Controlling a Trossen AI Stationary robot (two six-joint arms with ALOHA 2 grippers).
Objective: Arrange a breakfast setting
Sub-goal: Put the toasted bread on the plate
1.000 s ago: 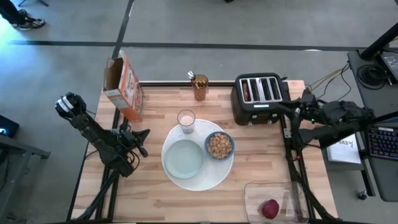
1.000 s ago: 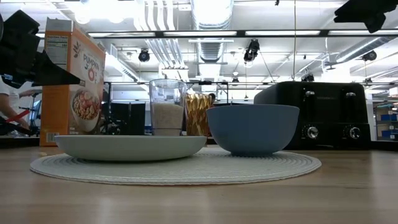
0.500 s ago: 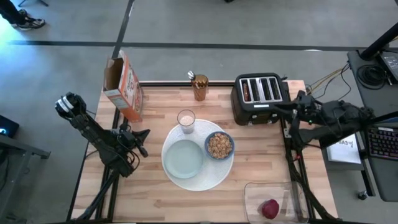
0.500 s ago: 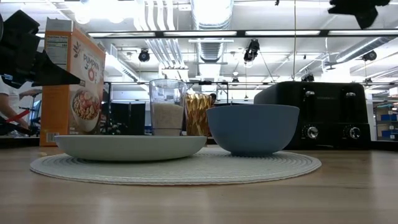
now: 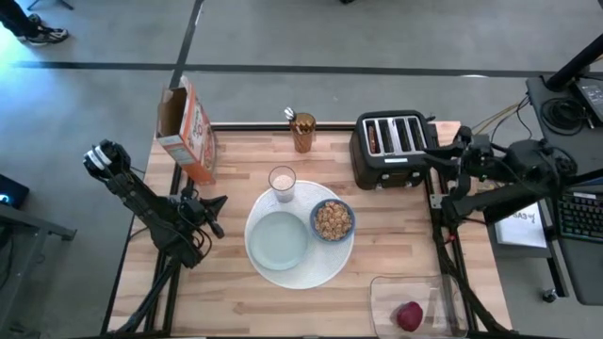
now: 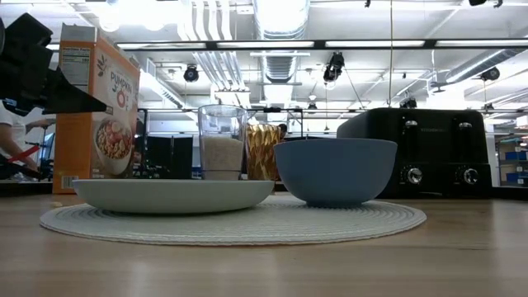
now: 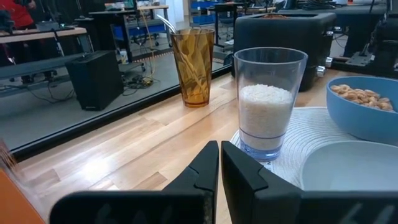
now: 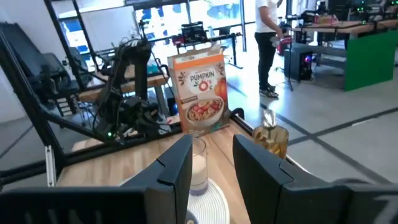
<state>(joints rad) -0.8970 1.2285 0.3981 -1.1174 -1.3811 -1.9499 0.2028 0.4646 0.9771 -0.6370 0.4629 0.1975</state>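
Note:
A large round white placemat (image 5: 320,268) lies mid-table, ribbed. On it rest a smaller pale green plate (image 5: 280,239) and a blue bowl (image 5: 332,220) holding cereal. A milk glass (image 5: 282,181) stands at its far rim. Brown toast (image 5: 376,137) sits in a slot of the toaster. A red fruit (image 5: 408,316) lies in a clear tub. A metal spoon (image 5: 291,115) stands in an amber glass. My left gripper (image 5: 219,202) is shut and empty, left of the plate. My right gripper (image 5: 441,155) is open and empty, raised beside the toaster's right side.
The black four-slot toaster (image 5: 391,151) stands at the far right and the cereal box (image 5: 188,132) at the far left. The amber glass (image 5: 302,133) is at the far edge. The clear tub (image 5: 415,303) is at the near right corner. A person stands beyond the table (image 8: 267,37).
My right arm has risen, going out of the top of the low view, and has shifted a little toward the table's far edge beside the toaster. Nothing on the table has moved.

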